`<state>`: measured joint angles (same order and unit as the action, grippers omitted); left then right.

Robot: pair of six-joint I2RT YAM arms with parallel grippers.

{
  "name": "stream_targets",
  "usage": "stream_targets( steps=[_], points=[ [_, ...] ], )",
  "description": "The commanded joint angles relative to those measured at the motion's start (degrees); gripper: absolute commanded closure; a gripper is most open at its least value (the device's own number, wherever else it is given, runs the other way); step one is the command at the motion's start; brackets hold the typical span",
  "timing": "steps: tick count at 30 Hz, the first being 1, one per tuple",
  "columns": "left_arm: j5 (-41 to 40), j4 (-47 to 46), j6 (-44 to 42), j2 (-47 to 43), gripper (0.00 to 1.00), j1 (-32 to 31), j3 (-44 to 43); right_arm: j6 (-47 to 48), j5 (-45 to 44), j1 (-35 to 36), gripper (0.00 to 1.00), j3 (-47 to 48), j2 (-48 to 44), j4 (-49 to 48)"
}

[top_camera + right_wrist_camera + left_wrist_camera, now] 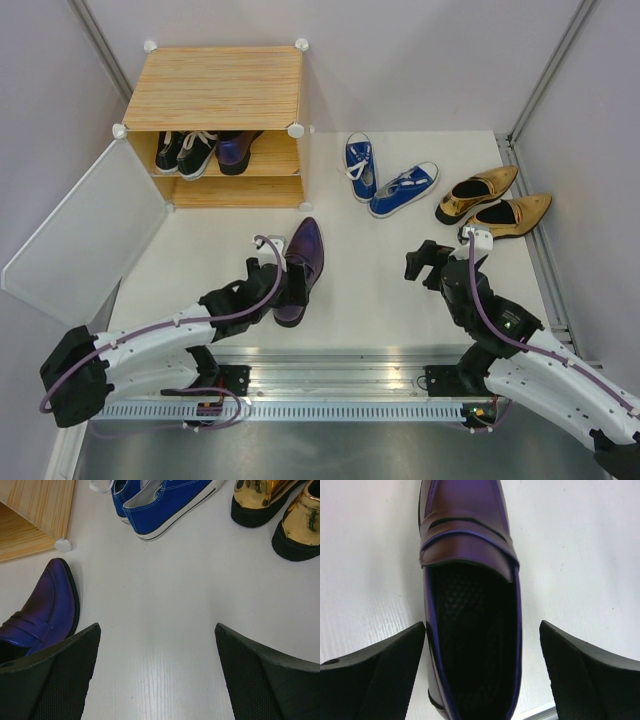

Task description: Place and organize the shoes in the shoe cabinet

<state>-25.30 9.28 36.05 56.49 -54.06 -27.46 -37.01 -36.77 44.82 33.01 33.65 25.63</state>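
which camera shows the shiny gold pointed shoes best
Top external: both shiny gold pointed shoes lie whole, side by side, right of the blue sneakers. The right wrist view catches only their near ends, cropped at the top. The left wrist view shows none of them.

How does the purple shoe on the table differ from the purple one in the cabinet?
The purple pointed shoe on the white table is partly covered by the left gripper; its twin on the wooden cabinet's upper shelf is half hidden under the top. The table shoe sits between the open left gripper's fingers; the shelved one stands beside black sneakers. Both are glossy purple.
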Motion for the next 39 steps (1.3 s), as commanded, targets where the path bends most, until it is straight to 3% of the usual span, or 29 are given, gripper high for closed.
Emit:
stream_targets(
  steps=[1, 10, 25, 31, 37, 38, 39],
  points=[
    [1.04, -0.67, -0.81, 2.48, 0.01, 0.1, -3.73, 0.72, 0.3, -0.08, 0.02, -0.32, -0.51, -1.63],
    [2.28, 7.77, -1.07, 13.2, 0.01, 0.1, -10.23, 0.63, 0.21, -0.26, 0.02, -0.76, -1.66, -1.55],
    [5.97, 11.64, 1.39, 19.09, 0.03, -0.95, -11.21, 0.72, -0.14, -0.26, 0.02, -0.85, -1.22, -1.63],
    [3.86, 11.29, 1.48, 25.41, 0.18, -2.63, -12.09, 0.8, -0.23, -0.43, 0.02, -0.85, -1.3, -1.63],
    [3.94, 8.57, 1.65, 26.74, 0.55, -2.63, -10.68, 0.72, -0.23, -0.61, 0.02, -0.85, -1.13, -1.63],
    [4.03, 8.3, 1.57, 26.4, 0.7, -2.63, -10.68, 0.63, -0.14, -0.61, 0.02, -0.76, -1.04, -1.63],
    [4.12, 8.13, 1.3, 26.04, 0.78, -2.63, -10.68, 0.72, -0.23, -0.61, 0.02, -0.76, -0.95, -1.63]
  ],
)
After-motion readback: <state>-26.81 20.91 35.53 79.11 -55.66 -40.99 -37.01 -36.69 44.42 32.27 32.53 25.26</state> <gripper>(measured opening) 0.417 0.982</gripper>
